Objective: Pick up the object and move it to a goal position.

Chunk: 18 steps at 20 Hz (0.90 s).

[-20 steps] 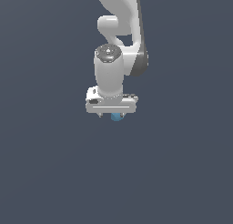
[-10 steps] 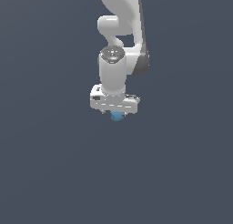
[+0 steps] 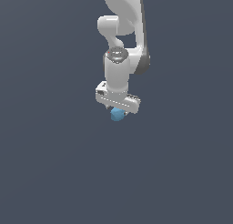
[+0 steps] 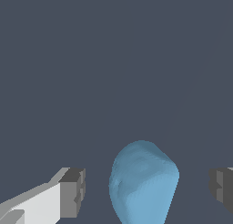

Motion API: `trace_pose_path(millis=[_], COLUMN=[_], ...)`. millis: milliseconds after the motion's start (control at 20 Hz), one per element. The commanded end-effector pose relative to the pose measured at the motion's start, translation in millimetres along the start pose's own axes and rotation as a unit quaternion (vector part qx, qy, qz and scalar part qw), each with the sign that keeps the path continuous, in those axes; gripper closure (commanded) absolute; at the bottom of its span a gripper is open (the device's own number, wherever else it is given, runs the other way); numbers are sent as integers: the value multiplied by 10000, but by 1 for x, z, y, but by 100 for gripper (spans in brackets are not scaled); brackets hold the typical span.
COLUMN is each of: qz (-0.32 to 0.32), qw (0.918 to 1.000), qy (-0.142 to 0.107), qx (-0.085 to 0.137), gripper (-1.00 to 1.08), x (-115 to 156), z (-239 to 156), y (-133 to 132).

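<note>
Status: pre-grasp. Gripper (image 3: 118, 110) is directly over the light-blue object (image 3: 118, 114), which shows just under the white gripper bar in the exterior view. Arm is vertical, wrist pointing straight down.

Jaws are spread. In the wrist view the object (image 4: 143, 182) sits in the gap with clear grey space on both sides, touching neither pad. One grey pad (image 4: 73, 192) is on one side, and the other is at the frame edge opposite. The object isn't centred: it looks somewhat nearer the first pad, though the other is partly cut off by the frame, so that's a rough call.

Still under way, as far as I can judge: approach and alignment over the object. Left: finish the descent if there's any to go, close the jaws, lift, carry to goal. No goal marker visible in either view, so I can't say where it has to go.

Can't tell from these views whether the object is resting on the desk. The background is uniform dark grey with no visible edge or shadow. I'd assume it's on the desk surface.

Object orientation: rounded, lumpy chunk. In the wrist view its long axis runs roughly across the line between the pads, so the jaws would close on the narrower dimension. It tapers slightly to a rounded end pointing away from the camera side. The near end is cut off by the frame, so full length is unknown.
</note>
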<state>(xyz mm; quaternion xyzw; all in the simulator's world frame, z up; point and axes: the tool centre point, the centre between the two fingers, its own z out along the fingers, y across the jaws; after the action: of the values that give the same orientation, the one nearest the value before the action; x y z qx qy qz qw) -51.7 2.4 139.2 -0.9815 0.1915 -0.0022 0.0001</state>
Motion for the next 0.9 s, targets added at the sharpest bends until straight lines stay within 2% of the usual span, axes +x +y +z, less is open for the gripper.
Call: trace_pose_path(millis=[0, 450, 850], qz=[317, 1201, 1556], qw=[9995, 9928, 9878], qy=[-4, -16, -20], qx=[-1, -6, -8], gripper=[-92, -92, -92], x=[-9, -36, -47], z=[4, 16, 21], y=[0, 3, 4])
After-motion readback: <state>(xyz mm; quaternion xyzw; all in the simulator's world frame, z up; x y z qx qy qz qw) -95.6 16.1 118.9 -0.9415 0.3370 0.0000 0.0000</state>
